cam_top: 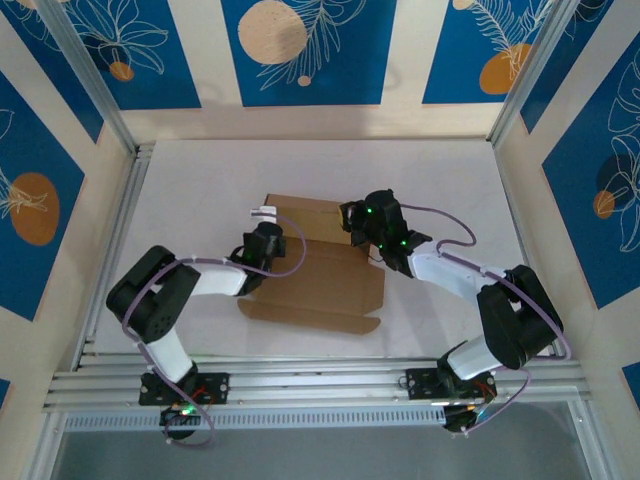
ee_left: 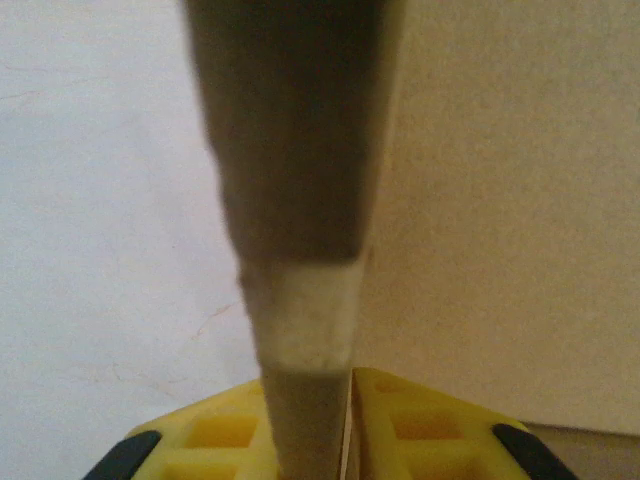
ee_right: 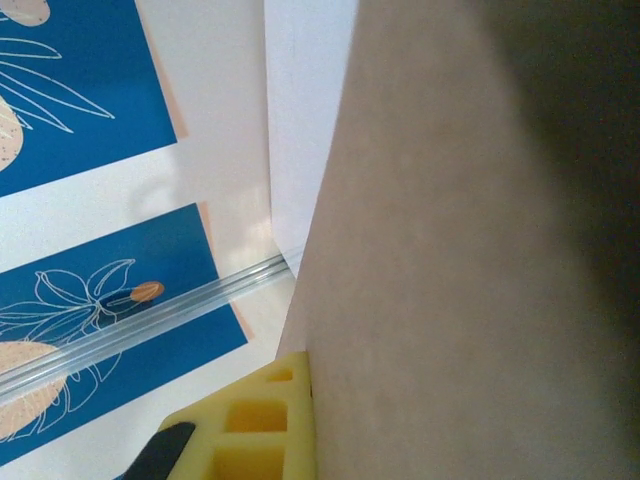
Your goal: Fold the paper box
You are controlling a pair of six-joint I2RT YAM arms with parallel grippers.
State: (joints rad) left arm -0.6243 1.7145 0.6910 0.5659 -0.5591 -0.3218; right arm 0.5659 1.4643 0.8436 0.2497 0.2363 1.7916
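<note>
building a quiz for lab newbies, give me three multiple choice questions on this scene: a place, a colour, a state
1. Where does the paper box lie? A in the middle of the white table; B against the back wall; C on the rail.
2. What colour are the fingers of the left pincer? A red; B green; C yellow.
3. How does the box flap sit at that pincer? A flat beneath it; B edge-on between its fingers; C torn off.
Answers: 1 A, the top view shows it mid-table; 2 C, both pads are yellow; 3 B, its edge stands between both pads.
</note>
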